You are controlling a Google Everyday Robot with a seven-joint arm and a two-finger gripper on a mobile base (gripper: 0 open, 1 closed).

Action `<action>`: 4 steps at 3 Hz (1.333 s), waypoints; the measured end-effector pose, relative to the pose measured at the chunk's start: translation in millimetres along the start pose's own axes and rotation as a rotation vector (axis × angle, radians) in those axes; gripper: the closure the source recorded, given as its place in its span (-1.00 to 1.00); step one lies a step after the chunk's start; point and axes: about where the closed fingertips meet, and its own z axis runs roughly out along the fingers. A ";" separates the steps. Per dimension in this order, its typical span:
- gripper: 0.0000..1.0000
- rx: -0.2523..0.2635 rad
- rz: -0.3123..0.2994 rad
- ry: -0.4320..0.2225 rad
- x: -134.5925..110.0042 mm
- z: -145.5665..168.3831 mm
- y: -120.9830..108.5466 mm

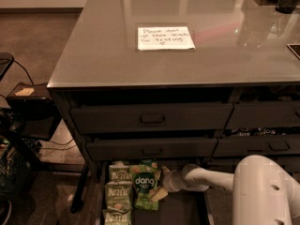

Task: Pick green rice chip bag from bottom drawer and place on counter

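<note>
The green rice chip bag (144, 189), small and bright green with a dark round "dang" logo, lies in the open bottom drawer (180, 210), a wide, shallow dark grey metal drawer at the near foot of the cabinet. At the far left a low dark side stand (33, 104) stands beside the cabinet. Just left of the task bag, three paler green Kettle bags (118, 193) lie in a column, touching it. At its right edge sits the gripper (159, 193), pale and touching the bag's lower right corner; it has not closed on the bag. The white arm (206, 178) runs right from it to the robot's rounded white body (265, 191) at the near right. Above, two shut dark drawers with protruding bar handles (152, 117) sit under the counter (103, 50), a smooth grey glossy tabletop bearing a white handwritten note (165, 38).
</note>
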 end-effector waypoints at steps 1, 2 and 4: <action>-1.00 -0.020 0.040 -0.015 11.4 14.2 -11.7; -1.00 -0.034 0.072 -0.032 20.1 25.3 -21.6; -1.00 -0.101 0.113 -0.085 20.0 53.5 -19.0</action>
